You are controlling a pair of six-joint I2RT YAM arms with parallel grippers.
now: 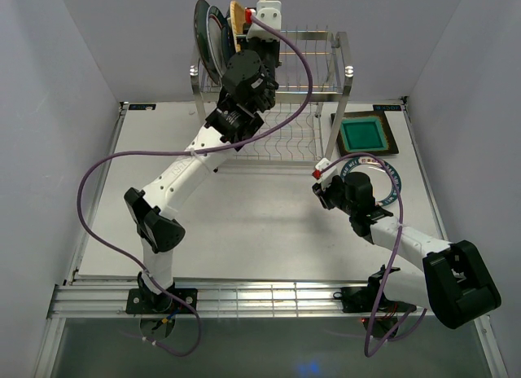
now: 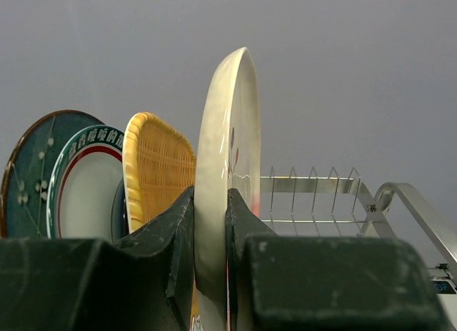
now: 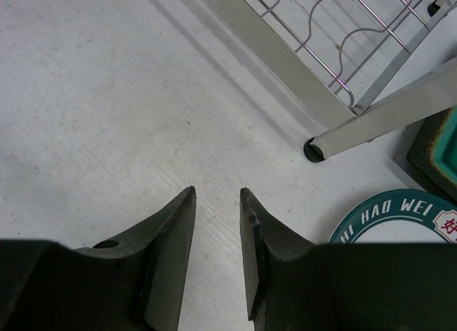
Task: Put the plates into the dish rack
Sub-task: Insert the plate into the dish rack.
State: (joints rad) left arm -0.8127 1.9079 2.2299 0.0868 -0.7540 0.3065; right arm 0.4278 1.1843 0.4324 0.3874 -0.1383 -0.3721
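My left gripper point(image 2: 211, 202) is shut on the lower rim of a pink-cream floral plate point(image 2: 228, 145), holding it upright on edge over the top tier of the dish rack point(image 1: 342, 68). Standing in the rack to its left are an orange woven plate point(image 2: 161, 167), a white plate with a green rim point(image 2: 86, 181) and a dark teal speckled plate point(image 2: 32, 167). My right gripper point(image 3: 217, 195) is open above the bare table, nothing between its fingers. Beside it lies a white teal-rimmed plate point(image 3: 400, 213), and a green square plate point(image 1: 363, 135) lies behind that.
The rack's front right post point(image 3: 385, 124) and lower wire shelf point(image 3: 343, 38) stand just beyond my right gripper. Empty slots of the top tier point(image 2: 314, 180) extend right of the held plate. Purple cables point(image 1: 106, 174) loop along both arms.
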